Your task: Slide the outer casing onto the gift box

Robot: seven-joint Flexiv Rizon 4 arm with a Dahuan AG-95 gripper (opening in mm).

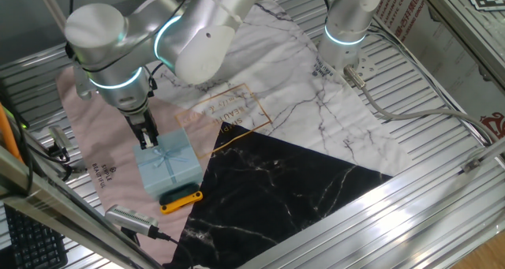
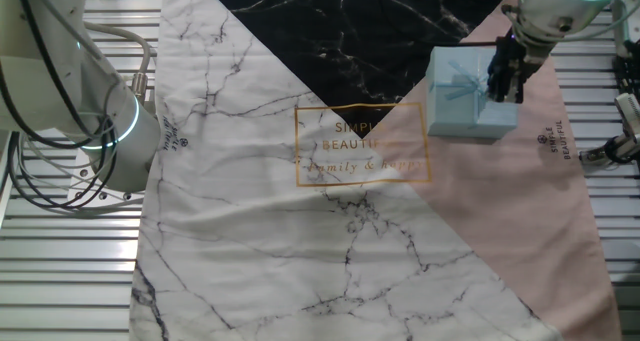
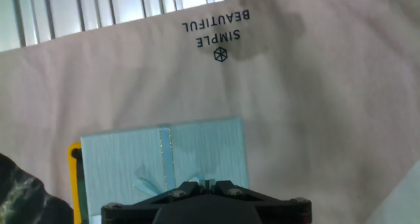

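Gripper (image 1: pixel 147 138) points down — arm bent overhead.

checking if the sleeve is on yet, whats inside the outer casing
Cannot be seen: the outer casing is closed from every view, its bow on top under the tool. Any gift box inside is covered.

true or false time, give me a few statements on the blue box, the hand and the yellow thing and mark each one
1. The outer casing lies on the pink part of the cloth. True.
2. The hand is at the casing's edge. True.
3. The yellow-and-black bar sits on top of the casing. False: it lies on the cloth beside the casing.
4. The casing has a red ribbon. False: the ribbon is pale blue like the box.
5. The casing rests on the black marble area. False: it is on the pink area near it.
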